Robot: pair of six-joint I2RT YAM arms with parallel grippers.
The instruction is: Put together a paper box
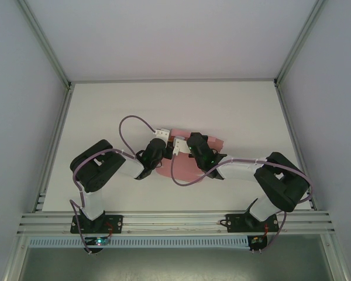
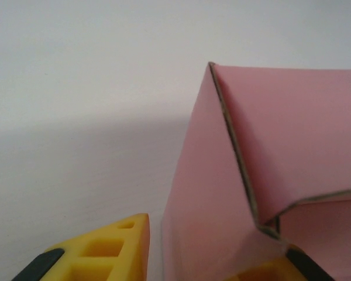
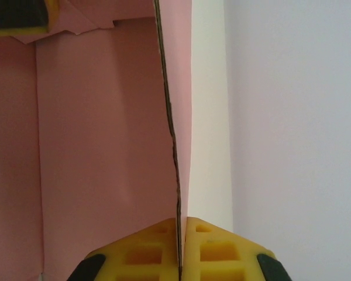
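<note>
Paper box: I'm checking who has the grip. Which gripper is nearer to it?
Right. The right gripper pinches a wall of the paper box; the left gripper straddles another panel, open, one finger apart from it.

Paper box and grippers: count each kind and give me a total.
Pink paper box: 1
Grippers: 2, the left gripper and the right gripper
Total: 3
</note>
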